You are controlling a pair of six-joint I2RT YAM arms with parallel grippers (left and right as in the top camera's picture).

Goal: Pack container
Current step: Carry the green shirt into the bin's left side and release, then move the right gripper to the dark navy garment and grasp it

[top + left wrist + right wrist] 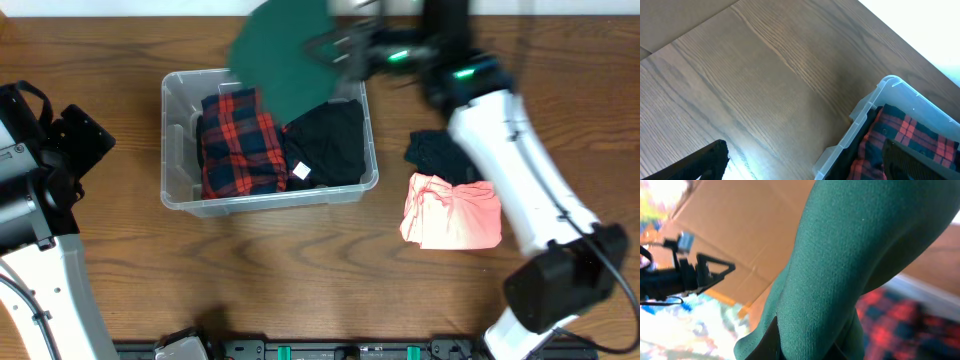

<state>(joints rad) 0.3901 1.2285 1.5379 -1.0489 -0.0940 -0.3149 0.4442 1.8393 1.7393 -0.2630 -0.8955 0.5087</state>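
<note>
The clear plastic container point(180, 110) sits at the middle left of the table and holds a red plaid garment point(238, 142) and a black garment point(326, 145). Its corner shows in the left wrist view point(880, 100). My right gripper point(345, 50) is shut on a dark green garment point(285, 55) and holds it in the air above the container's far edge. The green cloth covers the middle of the right wrist view point(850, 260), and the fingertips show at the bottom. My left gripper point(805, 165) is open and empty, over the table left of the container.
A pink garment point(452, 212) and a dark garment point(438, 155) lie on the table right of the container, under my right arm. My left arm point(40, 190) stands at the left edge. Cardboard shows behind the table in the right wrist view point(735, 235).
</note>
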